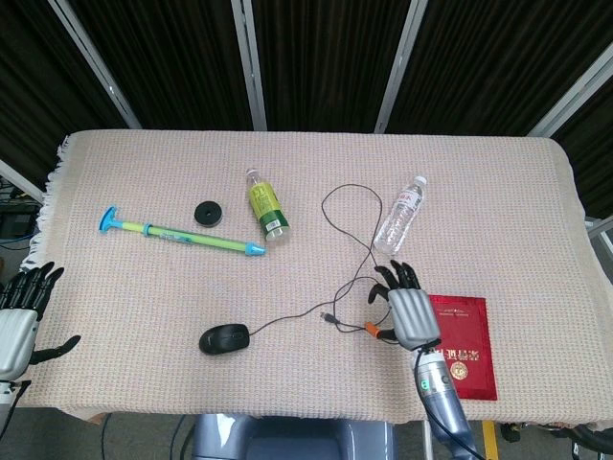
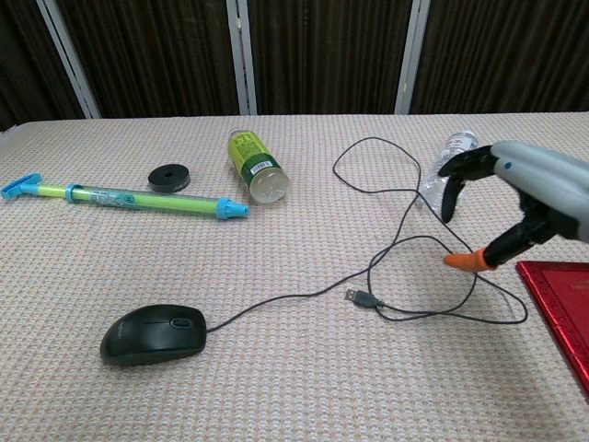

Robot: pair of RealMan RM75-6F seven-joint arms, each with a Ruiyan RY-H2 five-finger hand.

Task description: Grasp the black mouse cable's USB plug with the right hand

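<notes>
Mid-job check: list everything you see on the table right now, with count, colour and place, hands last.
Mouse: 1, black, front left of centre.
Cable: 1, black, looping across the centre.
USB plug: 1, black, centre front, ungrasped.
Green bottle: 1, lying back centre.
Clear bottle: 1, lying back right.
Pump-like tube: 1, blue and green, left.
Tape roll: 1, black, behind the tube.
Book: 1, red, front right.
Tablecloth: 1, beige.
Left hand: open, front left edge.
Right hand: open, right of the plug.
</notes>
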